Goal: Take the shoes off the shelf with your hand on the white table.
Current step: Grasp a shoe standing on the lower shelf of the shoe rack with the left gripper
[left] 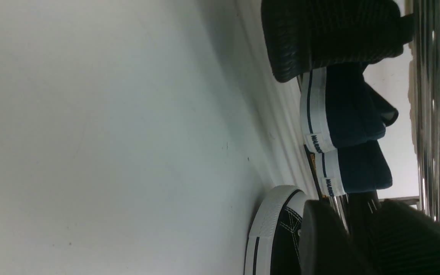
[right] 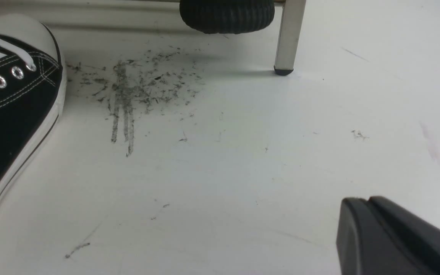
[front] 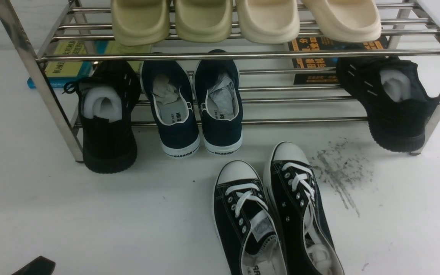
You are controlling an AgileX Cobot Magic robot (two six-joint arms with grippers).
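Note:
The two navy slip-on shoes point(front: 174, 110) point(front: 220, 107) lie side by side on the lower tier of the steel shelf point(front: 243, 54), with paper stuffing inside and their white "WARRIOR" heels toward the white table point(front: 90, 214). In the left wrist view the shoes point(left: 342, 110) point(left: 357, 168) sit ahead of my left gripper point(left: 353, 206). It is open, empty and well above the table. Only a black tip of it point(front: 34, 266) shows at the front view's bottom left. My right gripper point(right: 363, 202) is shut, empty and well above the table.
Black knit shoes point(front: 107, 118) point(front: 392, 103) flank the navy pair on the lower tier. Cream slippers point(front: 243, 19) fill the top tier. Two black lace-up sneakers point(front: 273, 214) lie on the table before the shelf. A grey scuff point(front: 338, 172) point(right: 136, 88) lies near a shelf leg point(right: 288, 34). Books point(front: 67, 61) lie behind.

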